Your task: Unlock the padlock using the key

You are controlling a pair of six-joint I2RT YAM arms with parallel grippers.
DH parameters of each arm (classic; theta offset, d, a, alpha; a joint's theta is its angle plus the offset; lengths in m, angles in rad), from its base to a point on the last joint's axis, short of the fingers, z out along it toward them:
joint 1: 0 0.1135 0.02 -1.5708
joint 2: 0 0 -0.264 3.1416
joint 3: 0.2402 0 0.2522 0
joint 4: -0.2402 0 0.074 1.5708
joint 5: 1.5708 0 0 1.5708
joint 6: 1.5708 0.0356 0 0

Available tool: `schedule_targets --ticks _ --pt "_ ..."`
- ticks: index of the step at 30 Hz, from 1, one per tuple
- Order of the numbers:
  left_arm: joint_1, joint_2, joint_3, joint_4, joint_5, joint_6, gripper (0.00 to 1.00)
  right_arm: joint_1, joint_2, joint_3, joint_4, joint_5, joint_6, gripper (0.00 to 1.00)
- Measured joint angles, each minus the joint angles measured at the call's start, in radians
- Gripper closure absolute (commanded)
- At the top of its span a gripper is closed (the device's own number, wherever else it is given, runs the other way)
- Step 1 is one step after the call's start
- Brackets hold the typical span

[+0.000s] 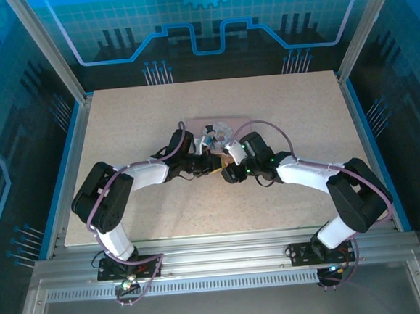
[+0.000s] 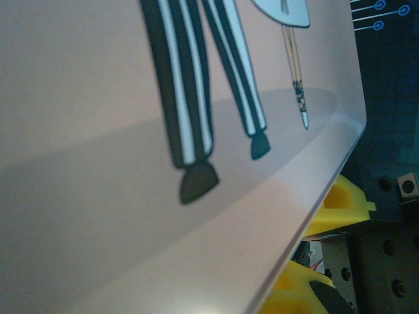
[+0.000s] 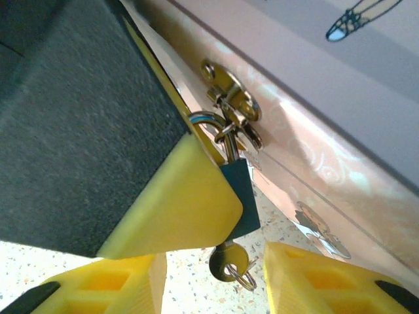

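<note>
Padlock (image 3: pixel 241 193) hangs on the tin's (image 3: pixel 340 131) hasp (image 3: pixel 232 108), key (image 3: pixel 227 261) in it at 6 o'clock. Left end effector (image 2: pixel 317 252), closed narrow, seems to steady it. Right end effector (image 3: pixel 215 278) stands wide astride the key: close squarely, then twist gently.

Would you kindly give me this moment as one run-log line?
padlock: on tin hasp | key: in padlock | left gripper: shut, finger against padlock | right gripper: open, flanking key

Arms angled inward, left gripper (image 1: pixel 207 161) closed, right gripper (image 3: pixel 213 282) parted.
</note>
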Motion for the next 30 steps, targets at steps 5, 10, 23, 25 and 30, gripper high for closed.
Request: schedule_targets --ticks 5,10,23,25,30 --pt "0.0 0.0 0.0 0.0 0.0 0.0 1.0 0.006 0.01 0.024 -0.012 0.021 -0.008 0.6" --pt "0.001 -0.001 0.0 0.0 0.002 0.0 1.0 0.007 0.012 0.034 -0.021 0.029 -0.017 0.64" --pt "0.01 -0.004 0.0 -0.004 0.006 -0.002 1.0 0.009 0.031 0.066 -0.058 0.031 -0.047 0.92" --pt "0.013 -0.004 0.0 -0.009 0.007 -0.004 1.0 0.011 0.031 0.07 -0.063 0.029 -0.058 0.99" --pt "0.015 -0.004 0.0 -0.017 0.007 -0.004 1.0 0.013 0.032 0.071 -0.068 0.029 -0.068 0.85"
